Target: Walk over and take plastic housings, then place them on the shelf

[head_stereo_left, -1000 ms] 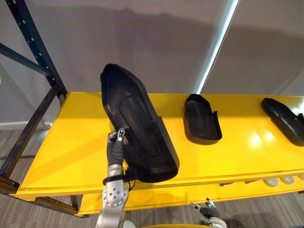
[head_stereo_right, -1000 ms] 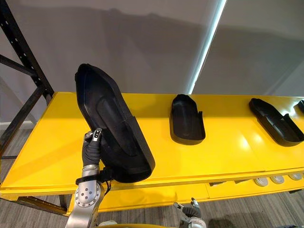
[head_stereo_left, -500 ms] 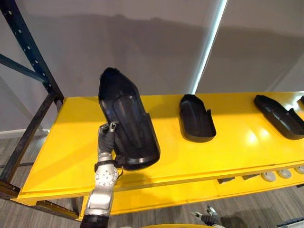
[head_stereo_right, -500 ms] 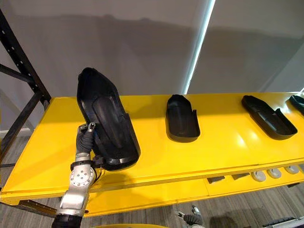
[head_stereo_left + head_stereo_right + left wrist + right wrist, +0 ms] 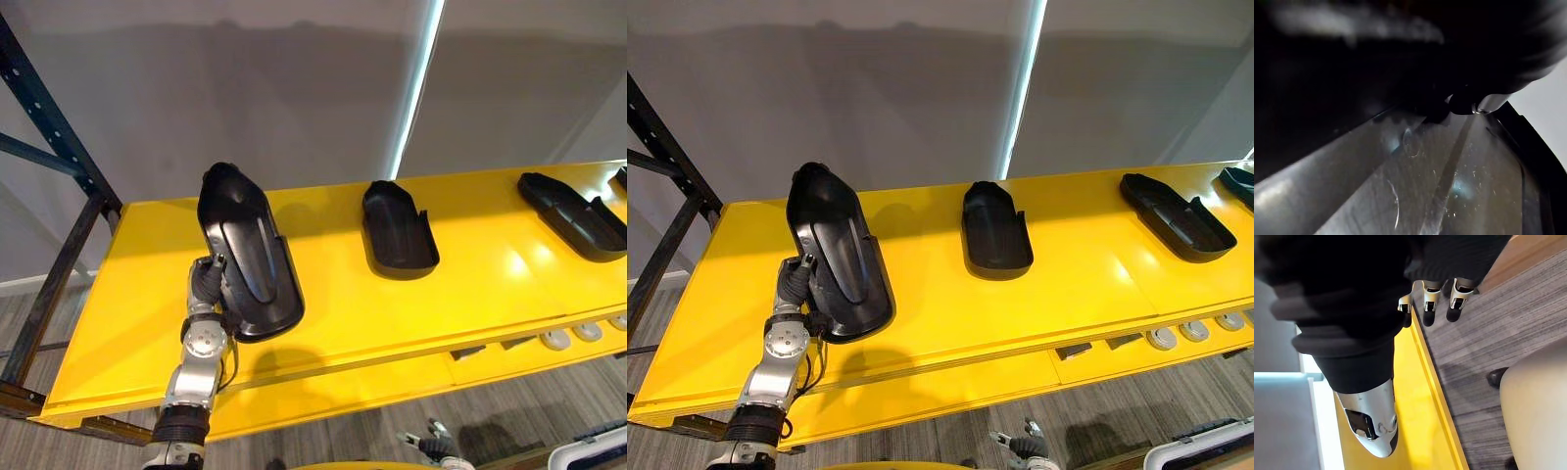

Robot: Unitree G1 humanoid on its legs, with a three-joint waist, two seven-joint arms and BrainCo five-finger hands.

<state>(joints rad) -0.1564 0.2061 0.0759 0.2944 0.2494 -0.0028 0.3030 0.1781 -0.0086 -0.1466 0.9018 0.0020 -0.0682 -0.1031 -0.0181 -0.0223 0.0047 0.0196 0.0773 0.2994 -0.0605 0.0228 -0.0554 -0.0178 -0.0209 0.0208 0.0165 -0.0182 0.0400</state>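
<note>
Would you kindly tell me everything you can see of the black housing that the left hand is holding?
The black housing is a long, glossy plastic shell, rounded and narrow at its far end, wider near, with a raised ridge down its middle. It leans over the yellow shelf, far end up. The left hand grips its left edge.

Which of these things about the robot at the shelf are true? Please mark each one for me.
1. The left hand grips a black housing. True.
2. The shelf is red. False: it is yellow.
3. The right hand holds a housing too. False: it hangs low, open and empty.
4. A middle housing and a right housing lie on the shelf, apart from each other. True.
</note>
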